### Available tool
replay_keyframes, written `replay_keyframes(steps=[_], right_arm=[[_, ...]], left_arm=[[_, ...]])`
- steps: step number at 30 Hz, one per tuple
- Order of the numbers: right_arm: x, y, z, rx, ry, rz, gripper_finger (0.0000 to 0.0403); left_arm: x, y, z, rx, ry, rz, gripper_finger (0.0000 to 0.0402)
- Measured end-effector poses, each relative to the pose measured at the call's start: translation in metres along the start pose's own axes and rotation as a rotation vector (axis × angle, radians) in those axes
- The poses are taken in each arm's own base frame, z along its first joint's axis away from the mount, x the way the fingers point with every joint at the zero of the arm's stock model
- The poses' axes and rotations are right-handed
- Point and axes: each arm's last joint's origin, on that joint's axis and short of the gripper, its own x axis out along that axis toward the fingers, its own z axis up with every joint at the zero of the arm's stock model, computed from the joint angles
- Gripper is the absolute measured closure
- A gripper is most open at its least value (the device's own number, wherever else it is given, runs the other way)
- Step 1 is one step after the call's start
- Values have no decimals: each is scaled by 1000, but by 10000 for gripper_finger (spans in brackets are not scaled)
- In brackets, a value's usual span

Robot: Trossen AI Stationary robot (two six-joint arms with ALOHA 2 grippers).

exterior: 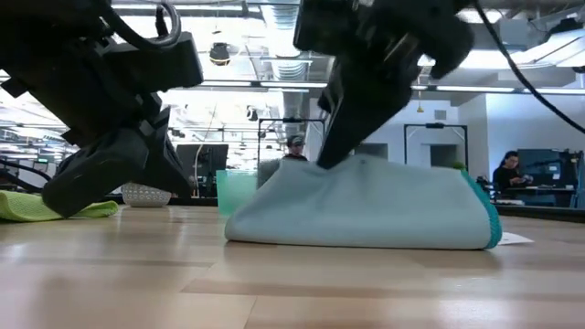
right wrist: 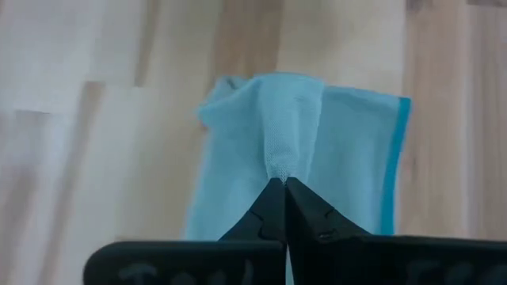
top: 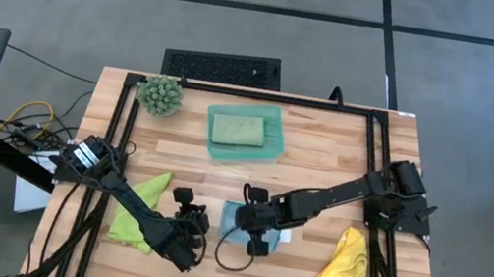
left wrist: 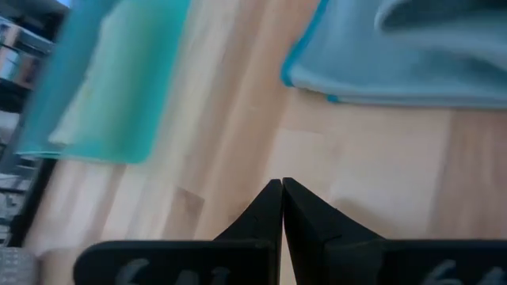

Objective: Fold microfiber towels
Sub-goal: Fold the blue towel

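From above, the right gripper is seen closed on the light blue towel, with the yellow towel well to its right. The left gripper is closed and empty just left of it, the lime green towel lying behind along its arm. At table height, the blue towel is pinched up at its top. Past the right fingers, a ridge of blue cloth is gripped.
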Motion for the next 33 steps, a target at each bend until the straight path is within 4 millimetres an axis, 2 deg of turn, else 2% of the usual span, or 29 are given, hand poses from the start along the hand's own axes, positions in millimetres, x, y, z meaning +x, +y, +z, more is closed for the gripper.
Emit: replay_keyframes(steps=[4, 11, 19, 33], right_arm=[[-5, 2, 1, 14, -15, -41, 388], [-4, -26, 2, 84, -2, -111, 391], [-2, -43, 5, 65, -23, -128, 391], [3, -53, 6, 52, -28, -115, 363]], left_arm=[[7, -2, 8, -14, 9, -68, 397], [12, -5, 17, -3, -12, -122, 398], [11, -6, 17, 5, -19, -126, 397], [9, -7, 16, 14, -24, -130, 398]])
